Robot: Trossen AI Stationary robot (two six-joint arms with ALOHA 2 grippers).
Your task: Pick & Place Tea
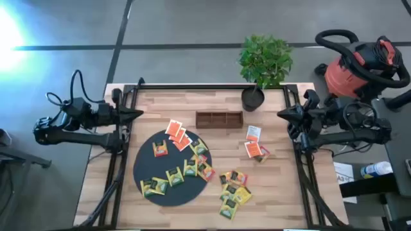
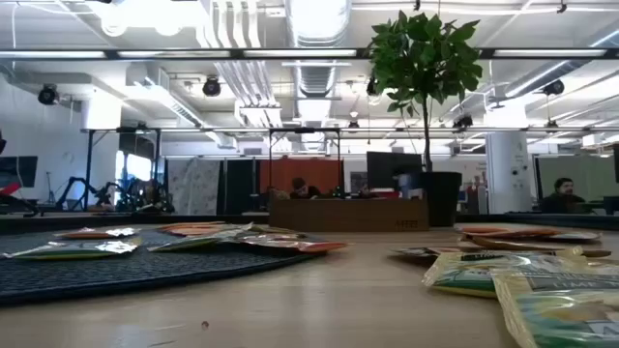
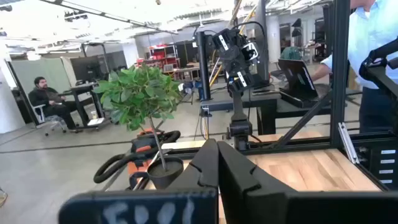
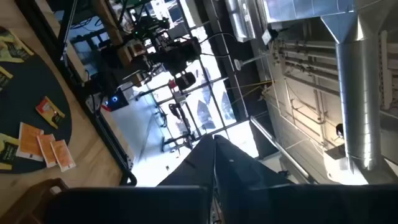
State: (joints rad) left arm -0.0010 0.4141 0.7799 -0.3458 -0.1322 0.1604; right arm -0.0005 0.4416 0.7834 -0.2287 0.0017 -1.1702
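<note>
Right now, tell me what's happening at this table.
Nothing is being handled. Both arms wait at the table's edges, left gripper and right gripper shut and empty. Tea sachets lie scattered on the black mat and on the bare wood. The wooden box sits beside the potted plant.
</note>
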